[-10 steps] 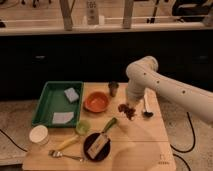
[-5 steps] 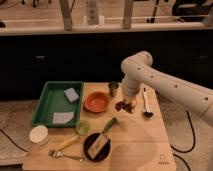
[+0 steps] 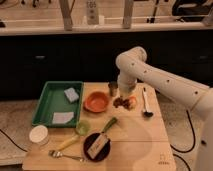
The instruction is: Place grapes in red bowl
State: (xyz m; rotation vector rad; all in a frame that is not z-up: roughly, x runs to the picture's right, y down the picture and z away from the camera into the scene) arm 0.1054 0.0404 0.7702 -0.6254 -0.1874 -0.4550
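Note:
The grapes (image 3: 119, 103) are a dark lumpy bunch hanging from my gripper above the wooden table, just right of the red bowl (image 3: 96, 101). The bowl is shallow, orange-red, and has nothing in it. My gripper (image 3: 124, 95) hangs from the white arm directly above the grapes, very close to them, and it is shut. It holds the bunch. An orange fruit (image 3: 131, 102) lies to the right of the grapes.
A small metal cup (image 3: 113, 88) stands behind the bowl. A ladle (image 3: 145, 104) lies to the right. A green tray (image 3: 49, 101) with sponges sits at the left. In front are a small green bowl (image 3: 82, 127), a black dish (image 3: 89, 152), a white cup (image 3: 39, 135) and utensils.
The arm has swung a little left, bringing the grapes closer to the red bowl. The other objects on the table have not moved.

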